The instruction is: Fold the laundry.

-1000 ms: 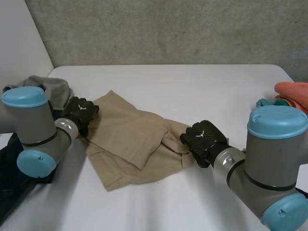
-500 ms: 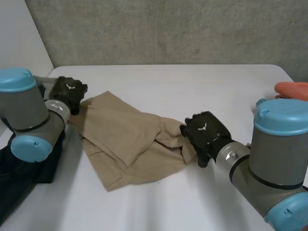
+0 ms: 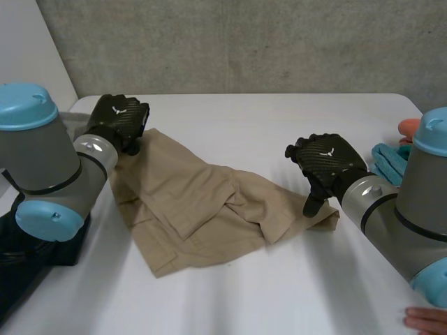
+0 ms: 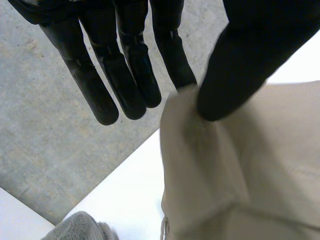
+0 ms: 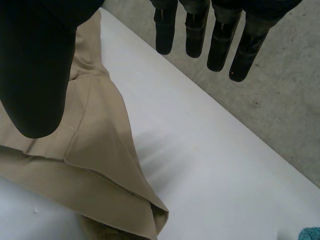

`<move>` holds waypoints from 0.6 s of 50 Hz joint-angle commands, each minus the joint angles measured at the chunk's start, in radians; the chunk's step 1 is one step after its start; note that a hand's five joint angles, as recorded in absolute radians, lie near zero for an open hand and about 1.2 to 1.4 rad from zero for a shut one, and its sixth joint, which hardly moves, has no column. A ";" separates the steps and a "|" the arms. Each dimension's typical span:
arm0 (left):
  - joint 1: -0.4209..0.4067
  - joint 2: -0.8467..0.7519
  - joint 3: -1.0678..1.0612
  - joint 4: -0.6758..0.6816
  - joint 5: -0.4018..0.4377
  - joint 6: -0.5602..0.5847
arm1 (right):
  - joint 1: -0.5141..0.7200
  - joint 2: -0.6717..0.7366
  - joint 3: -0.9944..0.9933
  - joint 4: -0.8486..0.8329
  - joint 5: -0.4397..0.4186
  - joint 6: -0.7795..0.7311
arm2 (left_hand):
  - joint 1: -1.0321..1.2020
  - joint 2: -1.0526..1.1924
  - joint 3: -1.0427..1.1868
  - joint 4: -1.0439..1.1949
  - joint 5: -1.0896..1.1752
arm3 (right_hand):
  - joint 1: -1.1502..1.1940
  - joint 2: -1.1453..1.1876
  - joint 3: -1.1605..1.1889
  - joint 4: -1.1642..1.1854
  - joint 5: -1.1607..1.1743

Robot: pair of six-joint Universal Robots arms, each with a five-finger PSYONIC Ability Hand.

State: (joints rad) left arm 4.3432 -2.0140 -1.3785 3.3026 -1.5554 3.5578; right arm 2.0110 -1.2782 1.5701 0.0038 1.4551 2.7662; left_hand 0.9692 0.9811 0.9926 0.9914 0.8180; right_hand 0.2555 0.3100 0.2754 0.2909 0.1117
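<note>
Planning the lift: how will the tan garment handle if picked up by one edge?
Probably floppy: the tan garment lies in soft overlapping folds, so it should sag. Likely light: the left hand holds its corner up with a mere pinch. Pushed, it may bunch rather than slide whole.

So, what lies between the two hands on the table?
The beige cloth, rumpled, spans from the left hand to the right hand, in the head view.

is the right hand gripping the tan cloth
No, the right hand has its fingers straight over the bare table, clear of the tan cloth lying by its thumb.
</note>
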 commanded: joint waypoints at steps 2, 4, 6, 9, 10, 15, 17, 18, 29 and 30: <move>0.003 0.027 -0.040 -0.001 -0.003 0.003 | -0.003 0.000 -0.016 0.019 0.001 -0.003 | -0.233 -0.245 -0.256 -0.255 -0.256 | -0.009 -0.064 -0.029 -0.044 -0.040; 0.003 0.038 -0.043 -0.003 -0.003 0.001 | -0.003 0.000 -0.019 0.019 -0.001 -0.003 | -0.295 -0.306 -0.318 -0.317 -0.318 | -0.006 -0.061 -0.026 -0.042 -0.037; 0.004 0.046 -0.047 -0.003 -0.003 0.003 | -0.003 0.000 -0.022 0.019 0.001 -0.003 | -0.304 -0.315 -0.327 -0.326 -0.327 | -0.006 -0.061 -0.026 -0.042 -0.037; 0.009 0.058 -0.053 -0.005 -0.002 0.003 | -0.003 0.000 -0.024 0.019 0.001 -0.005 | -0.347 -0.359 -0.371 -0.370 -0.371 | -0.006 -0.061 -0.026 -0.042 -0.037; 0.010 0.061 -0.056 -0.006 -0.002 0.004 | -0.003 0.000 -0.024 0.019 0.001 -0.007 | -0.362 -0.374 -0.386 -0.384 -0.385 | -0.009 -0.064 -0.029 -0.044 -0.040; 0.027 0.064 -0.059 -0.037 -0.003 0.003 | -0.005 0.000 -0.024 0.019 -0.001 -0.007 | -0.386 -0.398 -0.409 -0.408 -0.409 | -0.006 -0.061 -0.026 -0.042 -0.037; 0.039 0.063 -0.062 -0.049 -0.003 0.000 | -0.003 0.000 -0.024 0.021 -0.002 -0.007 | -0.395 -0.406 -0.418 -0.417 -0.418 | -0.006 -0.061 -0.026 -0.042 -0.037; 0.055 0.063 -0.065 -0.064 -0.003 -0.002 | -0.003 0.002 -0.024 0.021 -0.004 -0.007 | -0.395 -0.406 -0.418 -0.417 -0.418 | -0.006 -0.061 -0.026 -0.042 -0.037; 0.078 0.067 -0.122 -0.113 -0.002 -0.117 | -0.002 0.002 -0.024 0.021 -0.004 -0.011 | -0.392 -0.404 -0.415 -0.414 -0.415 | -0.003 -0.058 -0.023 -0.039 -0.034; 0.076 0.077 -0.135 -0.113 0.000 -0.141 | -0.002 0.002 -0.024 0.021 -0.005 -0.013 | -0.392 -0.404 -0.415 -0.414 -0.415 | -0.003 -0.058 -0.023 -0.039 -0.034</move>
State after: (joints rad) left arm 4.4195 -1.9513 -1.4745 3.1982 -1.5583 3.5034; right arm 2.0085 -1.2767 1.5462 0.0245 1.4512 2.7569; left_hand 0.5521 0.5349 0.5431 0.5303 0.3505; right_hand 0.2422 0.3100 0.2641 0.2825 0.1102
